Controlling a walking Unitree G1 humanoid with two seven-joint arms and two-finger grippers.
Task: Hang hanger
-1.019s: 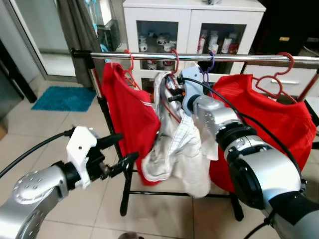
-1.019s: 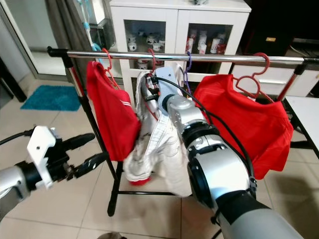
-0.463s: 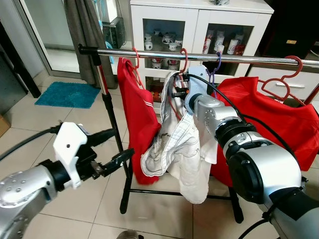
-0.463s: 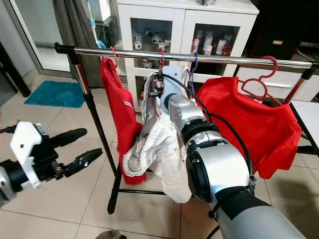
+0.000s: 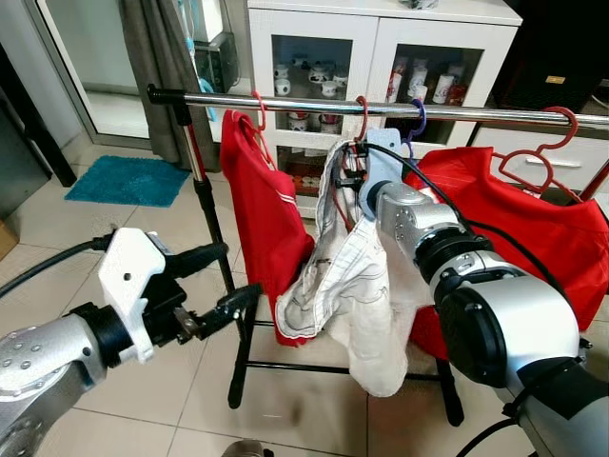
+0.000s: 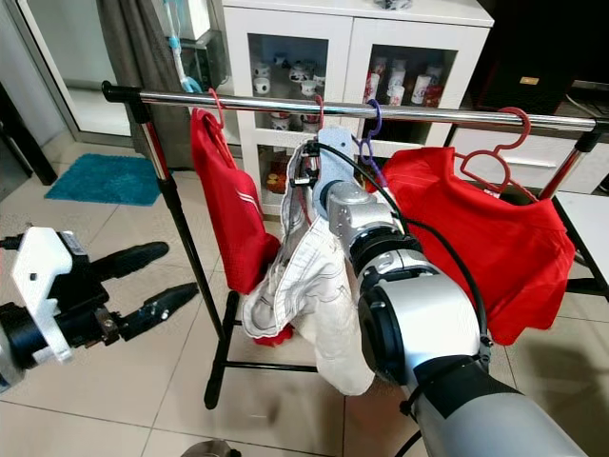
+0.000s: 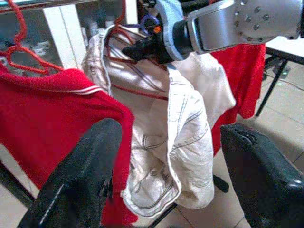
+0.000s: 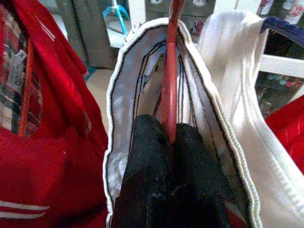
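While right gripper point(image 8: 172, 142) jaws clamp red hanger point(image 8: 169, 80) w/ white garment point(image 5: 357, 286), red shirts point(image 5: 266, 219) crowd rail point(image 5: 285, 101); left gripper point(image 5: 224, 284) jaws wide.

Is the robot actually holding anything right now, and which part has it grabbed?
Yes. The right pincer pinches the red hanger by its neck, inside the white shirt's collar. The left pincer is open and holds nothing.

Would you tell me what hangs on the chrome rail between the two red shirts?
In the eye views, a white garment on a red plastic hanger hangs between the red shirts, the right gripper clamped on that hanger.
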